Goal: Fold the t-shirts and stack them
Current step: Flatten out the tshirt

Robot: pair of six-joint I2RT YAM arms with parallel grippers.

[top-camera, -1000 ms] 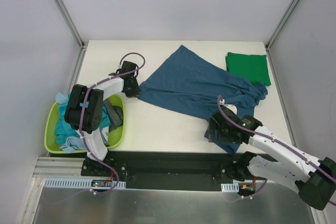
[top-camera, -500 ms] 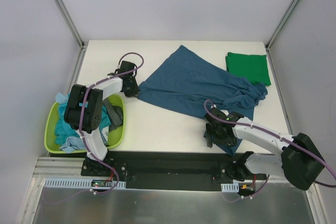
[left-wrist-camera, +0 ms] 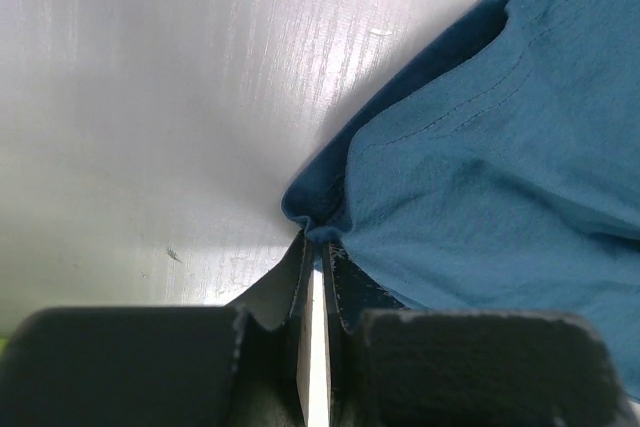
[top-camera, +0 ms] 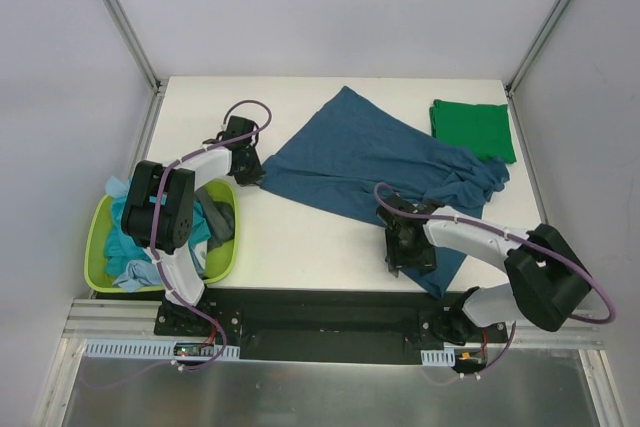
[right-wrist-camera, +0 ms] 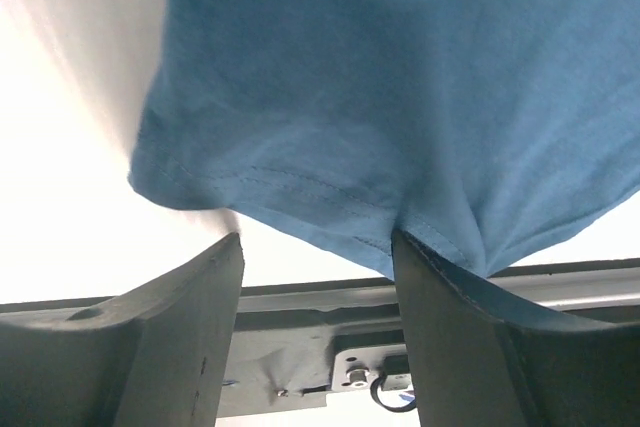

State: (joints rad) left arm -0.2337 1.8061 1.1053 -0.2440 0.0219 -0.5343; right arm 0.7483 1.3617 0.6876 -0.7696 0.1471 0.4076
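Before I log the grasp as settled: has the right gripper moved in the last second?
Yes. The right gripper slid left along the blue shirt's near corner, away from the table's right edge.

Bright, even light; glare-washed table (right-wrist-camera: 60,97), dark shadow under teal t-shirt (left-wrist-camera: 500,197) edge, soft close-up focus.

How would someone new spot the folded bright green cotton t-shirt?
On the white table, look to the far right corner, beside the spread dark teal-blue cotton t-shirt. The bright green cotton t-shirt lies there. It alone is folded into a neat flat rectangle, and no gripper touches it.
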